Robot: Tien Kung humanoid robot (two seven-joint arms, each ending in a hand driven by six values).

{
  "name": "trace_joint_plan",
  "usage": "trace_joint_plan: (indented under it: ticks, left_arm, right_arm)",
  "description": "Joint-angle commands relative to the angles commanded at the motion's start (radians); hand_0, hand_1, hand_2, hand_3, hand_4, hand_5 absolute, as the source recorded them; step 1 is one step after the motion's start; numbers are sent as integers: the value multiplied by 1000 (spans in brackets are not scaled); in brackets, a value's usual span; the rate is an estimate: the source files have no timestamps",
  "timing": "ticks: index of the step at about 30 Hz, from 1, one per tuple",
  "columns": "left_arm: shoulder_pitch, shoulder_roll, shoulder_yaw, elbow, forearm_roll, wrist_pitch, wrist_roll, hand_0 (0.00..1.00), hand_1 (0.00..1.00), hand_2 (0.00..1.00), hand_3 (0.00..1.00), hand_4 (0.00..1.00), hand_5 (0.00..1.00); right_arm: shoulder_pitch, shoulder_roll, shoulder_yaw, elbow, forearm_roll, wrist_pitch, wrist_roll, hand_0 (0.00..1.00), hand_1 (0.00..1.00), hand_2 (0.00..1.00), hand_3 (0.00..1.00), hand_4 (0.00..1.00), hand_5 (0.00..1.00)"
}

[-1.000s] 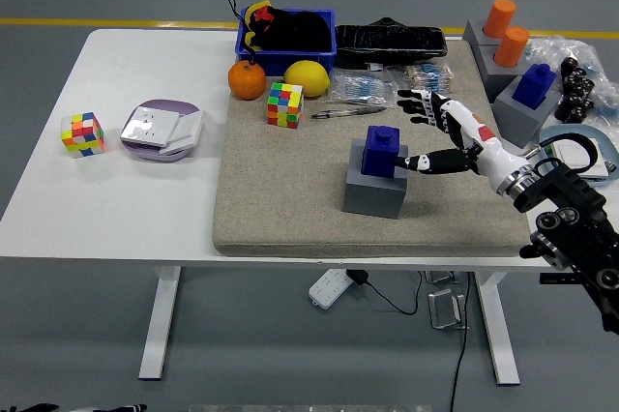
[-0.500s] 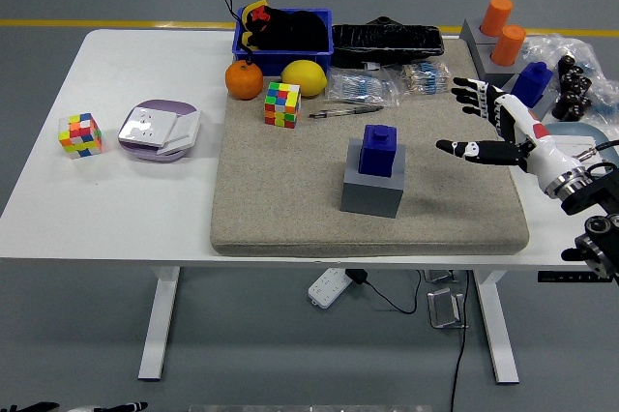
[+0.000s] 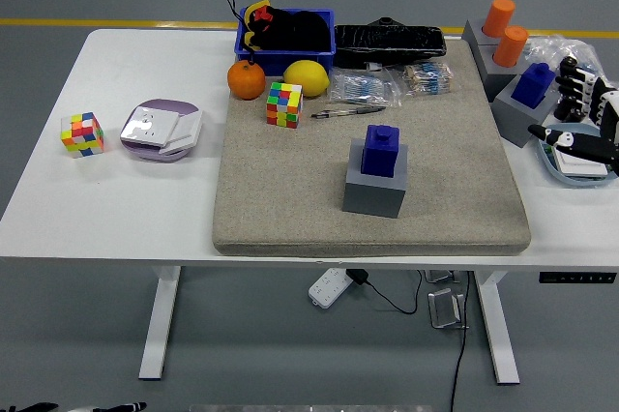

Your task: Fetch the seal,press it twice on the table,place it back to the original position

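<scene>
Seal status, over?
Right hand open, empty, at right edge. Left arm out of view. Blue seal upright on grey base, mid-mat. Nothing obstructing.

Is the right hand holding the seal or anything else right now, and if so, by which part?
Nothing is held. The right hand is at the table's right edge with fingers spread and empty. The blue seal sits on its grey base, untouched.

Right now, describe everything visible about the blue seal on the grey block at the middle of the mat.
The blue seal is a dark blue, plastic-looking piece: a squarish body topped by a smaller knob. It stands upright on the grey block, which rests on the beige mat, below the pen. Nothing else touches it; the right hand is far off at the table's right edge, fingers spread.
</scene>
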Motion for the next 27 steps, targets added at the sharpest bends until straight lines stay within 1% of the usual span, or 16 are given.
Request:
trace_joint_plan:
  ticks: [2,3,5,6,13,14,15,16,20,21,22,24,27]
  left_arm:
    - [0,0,0,0,0,0,0,820,817,788,836,806,408]
    - [0,0,0,0,0,0,0,820,817,788,835,806,408]
    - [5,3,4,0,-4,1,-1,820,817,788,835,806,408]
    - [5,3,5,0,-4,1,-1,820,817,788,835,806,408]
    - [6,3,5,0,-4,1,-1,820,817,788,835,806,408]
    - [3,4,4,-1,-1,0,0,820,817,788,835,806,408]
    - [2,4,3,-2,1,-1,-1,820,816,788,835,804,407]
    - [1,5,2,-3,2,-1,-1,820,816,788,835,804,407]
    - [1,5,2,-3,2,-1,-1,820,816,788,835,804,407]
    - [1,5,2,-3,2,-1,-1,819,816,788,835,806,407]
    - [1,5,2,-3,2,-1,-1,819,816,788,835,806,407]
    - [2,10,17,-2,-5,-1,-1,819,816,788,835,806,407]
    - [4,12,21,-1,-8,0,-1,819,816,788,835,806,407]
  right_arm:
    - [0,0,0,0,0,0,0,894,896,885,898,998,173]
    - [0,0,0,0,0,0,0,890,891,877,882,998,178]
    - [-20,4,64,-1,-12,-7,1,890,891,877,882,998,178]
    - [-22,4,75,-2,-13,-8,1,890,891,877,882,998,178]
    - [-26,6,88,-3,-14,-9,1,890,891,877,882,998,178]
    - [-32,9,114,-21,-25,-11,0,890,891,877,882,998,178]
    - [-35,9,136,-34,-32,-9,-5,885,882,870,870,998,229]
    - [-36,8,147,-41,-36,-7,-8,885,882,870,870,998,229]
    - [-36,8,151,-44,-37,-7,-9,885,882,870,870,998,229]
    - [-36,8,151,-44,-37,-7,-9,881,869,854,843,998,232]
    - [-36,8,151,-44,-37,-7,-9,881,869,854,843,998,232]
    - [-38,8,182,-63,-64,12,-35,881,869,854,843,998,232]
    - [-39,8,193,-69,-72,19,-45,881,869,854,843,998,232]
